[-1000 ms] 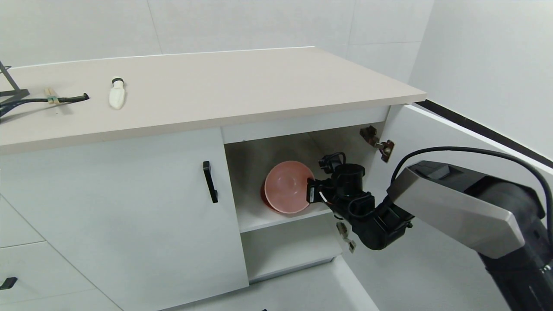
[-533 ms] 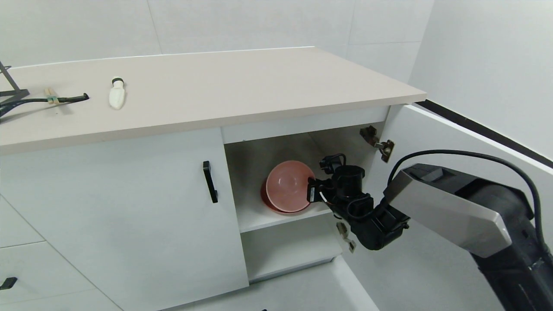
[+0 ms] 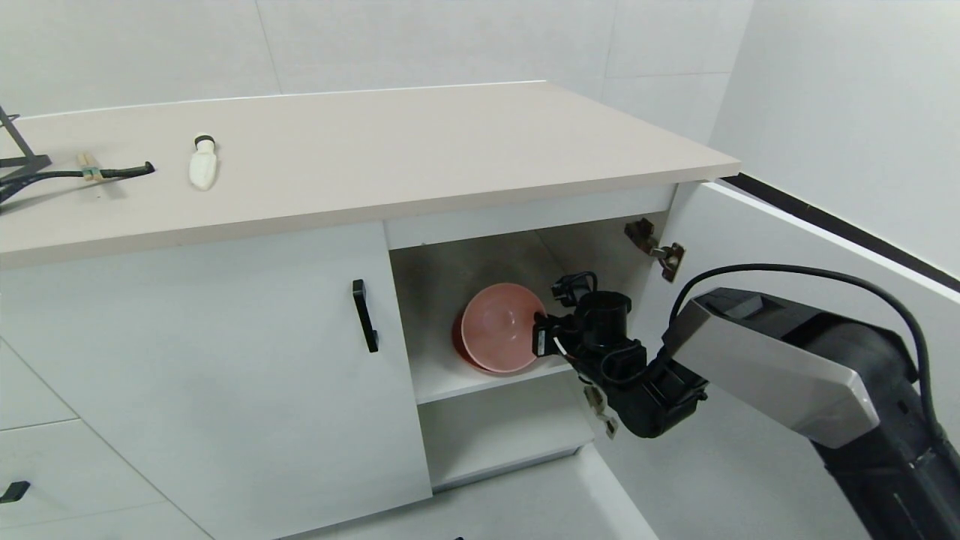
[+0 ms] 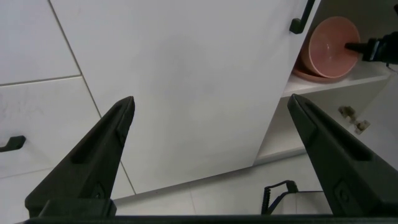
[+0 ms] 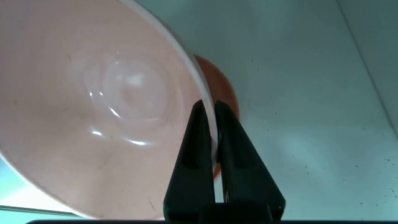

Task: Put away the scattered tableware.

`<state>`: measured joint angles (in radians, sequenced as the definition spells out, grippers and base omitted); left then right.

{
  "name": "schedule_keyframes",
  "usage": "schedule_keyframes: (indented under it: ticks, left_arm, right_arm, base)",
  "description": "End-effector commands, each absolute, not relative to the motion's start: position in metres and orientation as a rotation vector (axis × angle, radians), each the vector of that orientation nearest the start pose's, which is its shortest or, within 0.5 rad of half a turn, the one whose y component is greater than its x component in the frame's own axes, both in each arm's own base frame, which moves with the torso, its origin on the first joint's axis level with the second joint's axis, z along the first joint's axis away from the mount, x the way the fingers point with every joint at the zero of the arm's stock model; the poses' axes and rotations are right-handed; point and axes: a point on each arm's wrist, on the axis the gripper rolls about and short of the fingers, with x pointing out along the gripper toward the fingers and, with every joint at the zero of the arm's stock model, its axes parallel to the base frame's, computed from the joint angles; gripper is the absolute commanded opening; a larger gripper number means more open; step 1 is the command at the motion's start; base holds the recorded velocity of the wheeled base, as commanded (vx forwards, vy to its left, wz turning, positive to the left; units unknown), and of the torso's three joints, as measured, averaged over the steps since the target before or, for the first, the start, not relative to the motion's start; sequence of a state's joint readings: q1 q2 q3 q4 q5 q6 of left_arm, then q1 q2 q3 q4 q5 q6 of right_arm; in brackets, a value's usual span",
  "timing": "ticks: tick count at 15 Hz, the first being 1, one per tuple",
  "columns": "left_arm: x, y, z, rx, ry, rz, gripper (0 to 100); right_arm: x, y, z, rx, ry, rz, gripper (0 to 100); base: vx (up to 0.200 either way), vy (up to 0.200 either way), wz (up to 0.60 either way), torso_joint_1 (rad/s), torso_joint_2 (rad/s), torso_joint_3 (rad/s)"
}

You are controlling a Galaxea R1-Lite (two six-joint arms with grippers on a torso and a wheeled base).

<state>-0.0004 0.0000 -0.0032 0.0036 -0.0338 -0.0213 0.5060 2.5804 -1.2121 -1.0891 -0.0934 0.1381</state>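
White tiled walls behind, a beige tabletop [image 3: 420,150] over white cabinets. Far left on the tabletop lies a small white bottle [image 3: 202,166], well away from the work. Below it the left door is closed, with its black handle [image 3: 365,316] upright. My left claw [image 4: 210,102] hangs in front of that door, spread wide and empty, well apart from the open compartment.

Right of the handle, on the shelf [image 3: 465,382], is the pink bowl [image 3: 499,326]. It is tipped up on edge, mouth facing out toward me, its low side seemingly resting on a darker red dish [image 3: 459,341] behind and under it. I cannot tell if they touch.

The right claw [image 3: 541,334] is just to the bowl's right, pressed together on the rim, one finger inside the wall and one outside. So the bowl lies leftward and inward from the claw, held by its right edge alone.

My read: the right arm is the one to finish this. The next move turns on tipping the bowl down flat over the red dish before letting the rim go, or it may roll.
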Motion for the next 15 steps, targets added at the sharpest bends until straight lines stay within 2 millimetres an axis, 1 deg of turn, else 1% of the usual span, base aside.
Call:
schedule_keyframes:
  ticks: [1,7,10,11,12,13,14,15]
  left_arm:
    - [-0.023,-0.001,0.076,-0.021,0.002,-0.034,100]
    - [-0.023,-0.001,0.076,-0.021,0.002,-0.034,100]
    - [-0.023,-0.001,0.076,-0.022,0.003,-0.032,100]
    - [-0.023,-0.001,0.076,-0.021,0.002,-0.034,100]
    - [-0.023,-0.001,0.076,-0.023,0.003,-0.034,100]
    - [-0.023,-0.001,0.076,-0.023,0.003,-0.034,100]
    - [-0.023,-0.001,0.076,-0.023,0.002,-0.034,100]
    - [-0.023,-0.001,0.076,-0.023,0.003,-0.034,100]
  right_arm:
    - [0.404,0.223,-0.024,0.053,0.292,0.394,100]
    - [0.402,0.229,-0.019,0.041,0.229,0.414,100]
    - [0.402,0.227,-0.002,-0.069,0.054,0.426,100]
    - [0.397,0.227,0.005,-0.076,0.021,0.431,100]
    - [0.387,0.227,0.012,-0.074,0.009,0.442,100]
    - [0.387,0.227,0.012,-0.074,0.009,0.442,100]
    - [0.369,0.233,0.02,-0.083,-0.038,0.473,100]
    - [0.359,0.233,0.021,-0.114,-0.047,0.485,100]
  base:
    - [0.0,0.0,0.0,0.0,0.0,0.0]
    - [0.0,0.0,0.0,0.0,0.0,0.0]
    - [0.0,0.0,0.0,0.0,0.0,0.0]
    - [0.0,0.0,0.0,0.0,0.0,0.0]
    - [0.0,0.0,0.0,0.0,0.0,0.0]
    - [0.0,0.0,0.0,0.0,0.0,0.0]
    - [0.0,0.0,0.0,0.0,0.0,0.0]
    - [0.0,0.0,0.0,0.0,0.0,0.0]
